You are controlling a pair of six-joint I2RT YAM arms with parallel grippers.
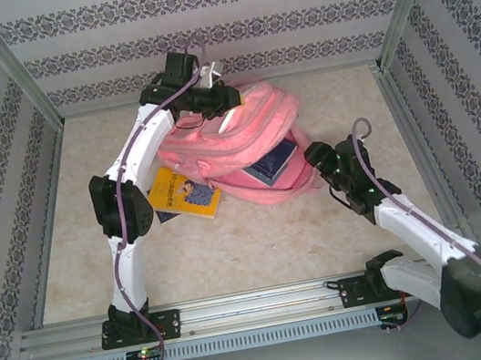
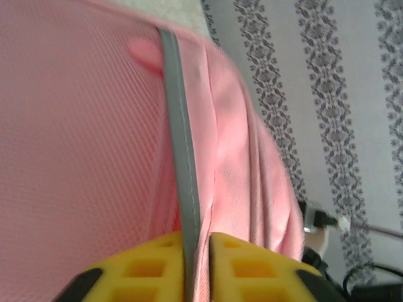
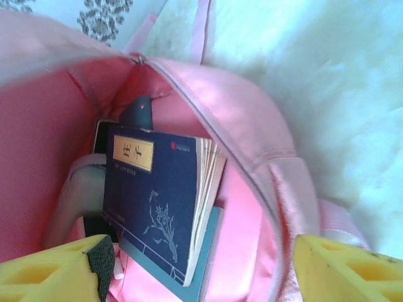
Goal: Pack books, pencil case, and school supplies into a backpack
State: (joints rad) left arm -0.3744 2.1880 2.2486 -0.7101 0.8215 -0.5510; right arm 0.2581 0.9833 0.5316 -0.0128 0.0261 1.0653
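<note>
Yellow marks the cartoon book (image 1: 185,192), which lies flat on the counter (image 1: 260,241) at your left. One corner is under the left arm (image 1: 121,209), and its far edge is just beside the backpack (image 1: 247,137). That pink backpack lies in the middle, toward the far wall, with its mouth facing the right arm. Your left jaws sit at its far edge. From the left wrist, their yellow pads (image 2: 141,270) stand narrowly apart, with pink fabric and the grey stripe (image 2: 179,145) running between them. You cannot tell whether they pinch it. Moving right, a navy book (image 3: 157,195) with pale print sits inside the open mouth. A teal book (image 3: 211,255) lies against it underneath, and a dark-teal object (image 3: 140,112) pokes up behind. Your right jaws are spread wide at the mouth, one pad low at either side of the right wrist view, holding nothing.
</note>
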